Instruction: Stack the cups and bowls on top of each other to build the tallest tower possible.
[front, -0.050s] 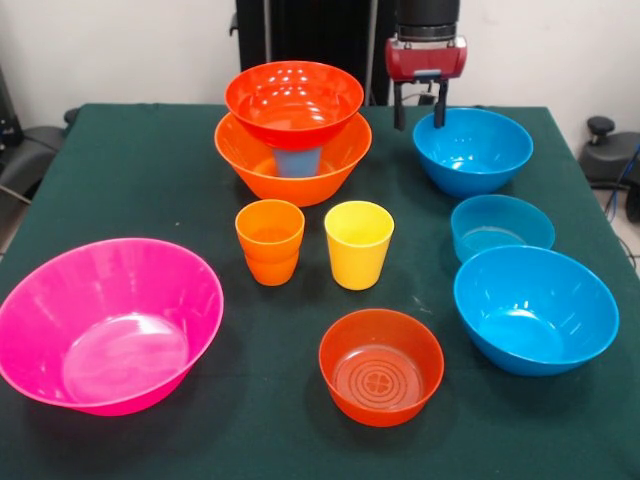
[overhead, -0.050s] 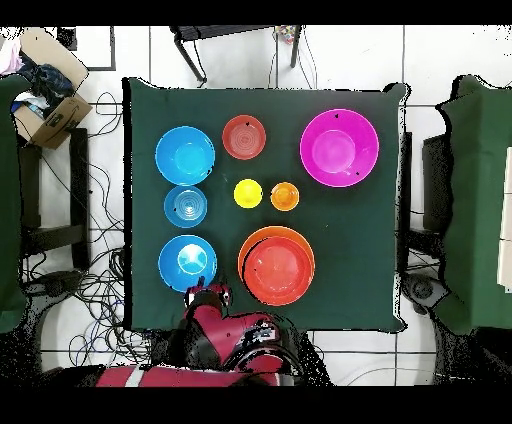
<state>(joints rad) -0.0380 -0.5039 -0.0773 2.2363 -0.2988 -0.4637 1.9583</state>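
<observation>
The tower stands at the back: a big orange bowl (front, -0.050s: 250, 165) (overhead, -0.050s: 247, 250) holds a blue cup (front, -0.050s: 297, 161), and a red-orange bowl (front, -0.050s: 293, 100) (overhead, -0.050s: 277, 268) rests on that cup. My gripper (front, -0.050s: 420, 106) (overhead, -0.050s: 208, 296) hangs open and empty astride the rim of a blue bowl (front, -0.050s: 472, 150) (overhead, -0.050s: 187, 262). An orange cup (front, -0.050s: 270, 240) (overhead, -0.050s: 285, 196) and a yellow cup (front, -0.050s: 358, 243) (overhead, -0.050s: 248, 193) stand upright mid-table. A pink bowl (front, -0.050s: 105, 325) (overhead, -0.050s: 339, 148), a second red-orange bowl (front, -0.050s: 381, 365) (overhead, -0.050s: 244, 137), a small blue bowl (front, -0.050s: 500, 225) (overhead, -0.050s: 186, 205) and another large blue bowl (front, -0.050s: 535, 308) (overhead, -0.050s: 185, 155) sit apart.
A dark green cloth (front, -0.050s: 150, 170) (overhead, -0.050s: 350, 260) covers the table. In the overhead view a cardboard box (overhead, -0.050s: 50, 110) sits on the floor beyond one table corner, with cables along that side.
</observation>
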